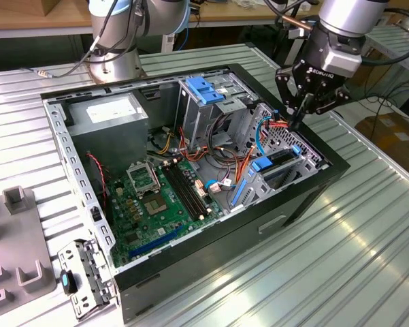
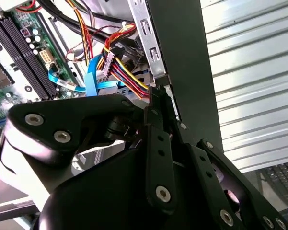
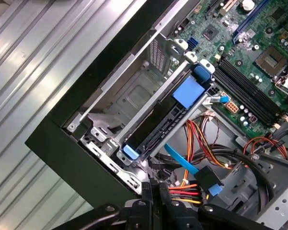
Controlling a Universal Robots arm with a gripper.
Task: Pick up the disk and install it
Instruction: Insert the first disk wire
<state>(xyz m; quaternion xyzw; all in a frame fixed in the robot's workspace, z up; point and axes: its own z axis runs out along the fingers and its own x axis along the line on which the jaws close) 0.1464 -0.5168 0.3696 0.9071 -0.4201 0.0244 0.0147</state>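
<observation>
Disk (image 3: 155, 125) seated in metal drive cage (image 3: 134, 91) at corner of open computer case (image 1: 306, 197), dark body flanked by blue side rails, blue end tab (image 3: 130, 152) at one end and larger blue tab (image 3: 188, 91) at the other. Same disk in exterior view (image 1: 280, 162), slotted upright in cage at exterior view's right side of case, beside motherboard (image 1: 160, 204).

Pincer (image 1: 298, 121) poised just above case edge near cage, fingers (image 3: 155, 191) nearly together in first wrist view, wires held between them. Fingertips around bundle of red, yellow and black wires (image 2: 127, 72), close to blue flat cable (image 3: 182, 160), above disk end; contact with disk not discernible.

Light-blue latch plate (image 1: 205, 88) atop tall bay toward back of case. Power supply (image 1: 112, 112) in far corner at exterior view's left. Case resting on ribbed metal surface (image 1: 354, 252). Grey fixture blocks (image 1: 17, 238) and loose metal bracket (image 1: 88, 272) on surface at exterior view's left, well apart from pincer.
</observation>
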